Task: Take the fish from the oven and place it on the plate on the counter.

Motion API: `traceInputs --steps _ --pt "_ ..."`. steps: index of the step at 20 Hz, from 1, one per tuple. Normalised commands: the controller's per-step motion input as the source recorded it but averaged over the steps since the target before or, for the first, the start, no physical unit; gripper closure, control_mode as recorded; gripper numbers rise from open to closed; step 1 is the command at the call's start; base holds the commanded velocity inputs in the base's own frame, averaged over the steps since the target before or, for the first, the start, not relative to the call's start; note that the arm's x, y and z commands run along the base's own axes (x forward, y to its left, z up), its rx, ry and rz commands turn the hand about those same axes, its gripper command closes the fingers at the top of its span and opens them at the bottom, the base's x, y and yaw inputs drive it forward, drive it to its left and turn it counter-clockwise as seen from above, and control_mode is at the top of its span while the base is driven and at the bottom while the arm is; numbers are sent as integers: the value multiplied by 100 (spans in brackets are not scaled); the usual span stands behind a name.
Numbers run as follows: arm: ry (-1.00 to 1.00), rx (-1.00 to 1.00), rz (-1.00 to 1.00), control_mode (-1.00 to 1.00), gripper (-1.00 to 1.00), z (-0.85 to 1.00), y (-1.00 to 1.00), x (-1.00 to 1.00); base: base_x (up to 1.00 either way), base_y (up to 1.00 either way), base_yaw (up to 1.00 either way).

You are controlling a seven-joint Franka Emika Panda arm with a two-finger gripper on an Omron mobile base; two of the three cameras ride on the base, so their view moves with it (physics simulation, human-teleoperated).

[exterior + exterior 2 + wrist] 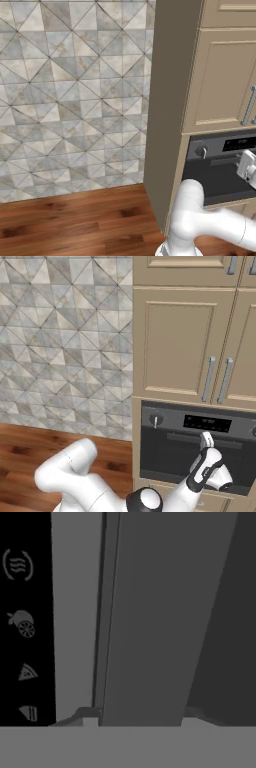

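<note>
The black oven point(215, 172) point(170, 456) sits in the beige cabinet wall with its door closed. My gripper point(205, 439) point(248, 165) is pressed against the top of the door, just under the grey control strip point(200, 422). In the hand view, the grey door handle point(150, 637) runs between my two fingertips point(87, 714), which sit tight against both of its sides. The fish is hidden behind the closed door. The plate and the counter are out of view.
Beige cabinet doors point(180, 341) with metal handles hang above the oven. A tall cabinet side panel point(167, 100) stands to its left, then the tiled wall point(70, 90). Wood plank floor point(75, 220) lies below. White cooking symbols point(22, 622) mark the oven's black panel.
</note>
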Motion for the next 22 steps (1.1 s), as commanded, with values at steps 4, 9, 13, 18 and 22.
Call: traceInputs --steps 4,9,13,18,22 --pt "0 0 0 -100 100 -17 -1 -54 0 0 0" --pt "0 0 0 -100 100 -31 -14 -89 0 0 0" --pt "0 0 0 -100 100 -50 -26 -91 0 0 0" --pt "0 -4 0 -100 100 -67 -19 -81 0 0 0" --pt "6 -5 0 -100 100 -64 -16 -69 0 0 0"
